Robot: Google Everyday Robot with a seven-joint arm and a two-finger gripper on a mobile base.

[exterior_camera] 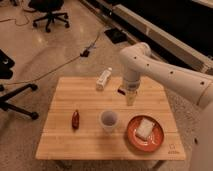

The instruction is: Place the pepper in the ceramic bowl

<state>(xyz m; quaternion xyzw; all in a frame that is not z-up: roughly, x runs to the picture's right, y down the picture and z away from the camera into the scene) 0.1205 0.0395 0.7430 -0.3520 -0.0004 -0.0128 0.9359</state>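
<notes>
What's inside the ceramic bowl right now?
A pale block lies in the ceramic bowl; the floor beneath it is hidden. The pepper is outside; the tool hangs above the table.

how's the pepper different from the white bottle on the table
The pepper is dark red-brown and shorter; the white bottle is pale and longer. The pepper sits toward the near left of the table, the white bottle near its far edge. Both rest on the wooden top, neither held; the gripper hangs over the table beside the white bottle.
</notes>
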